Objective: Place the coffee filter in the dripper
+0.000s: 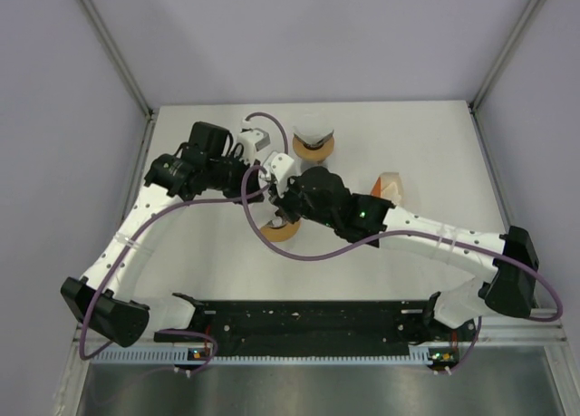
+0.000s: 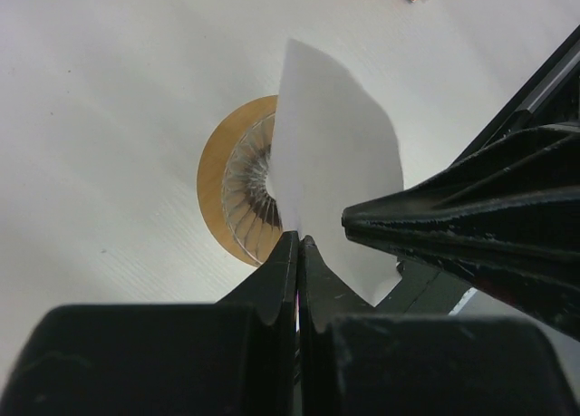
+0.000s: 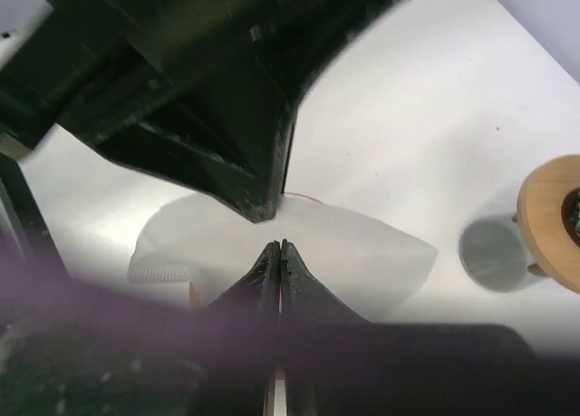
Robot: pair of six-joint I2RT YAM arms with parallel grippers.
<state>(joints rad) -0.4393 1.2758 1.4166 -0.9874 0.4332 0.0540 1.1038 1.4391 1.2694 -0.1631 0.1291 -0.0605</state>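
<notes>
The white paper coffee filter [image 2: 337,176] hangs between both grippers, just above the dripper [image 2: 237,197], a ribbed glass cone in a round wooden collar. My left gripper [image 2: 299,241] is shut on the filter's lower edge. My right gripper [image 3: 279,246] is shut too, in front of the filter [image 3: 362,253], and its black fingers [image 2: 435,221] come in from the right in the left wrist view. From above, the two grippers meet at the table's middle, left [image 1: 263,185] and right [image 1: 279,200], over the dripper [image 1: 281,232]. The filter itself is hidden there.
A second glass piece with a wooden collar [image 1: 314,144] stands at the back centre; its wooden rim [image 3: 555,221] also shows in the right wrist view. A small orange object [image 1: 390,187] lies just behind the right arm. A purple cable [image 1: 299,253] loops beside the dripper.
</notes>
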